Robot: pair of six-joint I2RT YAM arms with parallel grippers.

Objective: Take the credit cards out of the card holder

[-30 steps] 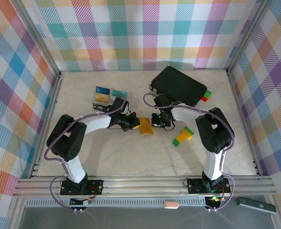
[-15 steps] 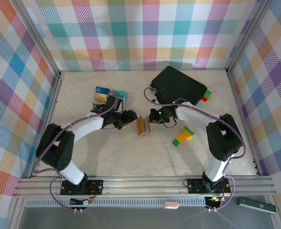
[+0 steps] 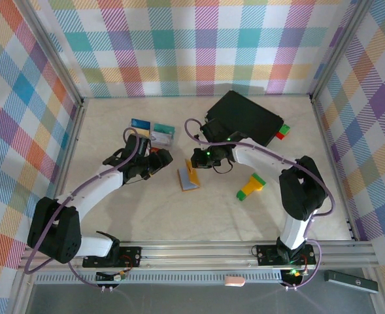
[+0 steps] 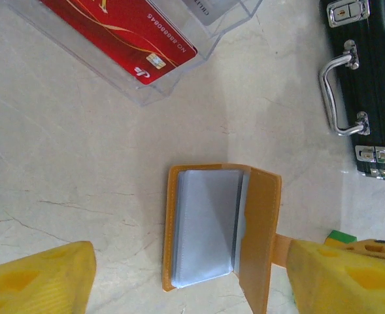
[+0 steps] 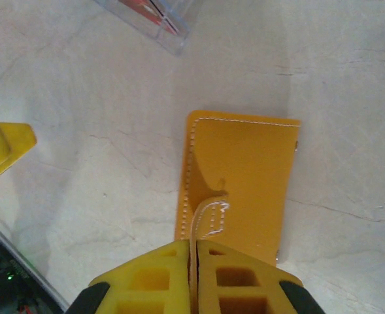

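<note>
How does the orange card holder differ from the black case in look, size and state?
Colour: the holder is orange with grey-blue pockets; the case is black with a metal handle. Size: the holder is far smaller than the case. State: the holder is open, its strap pinched by the right hand; the case is shut, held by no hand. Both rest on the table.

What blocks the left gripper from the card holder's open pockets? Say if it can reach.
Probably yes. The left gripper is open, the grey-blue pockets of the card holder face it across bare table, and the right gripper, pinching the strap tab, stands on the far side.
</note>
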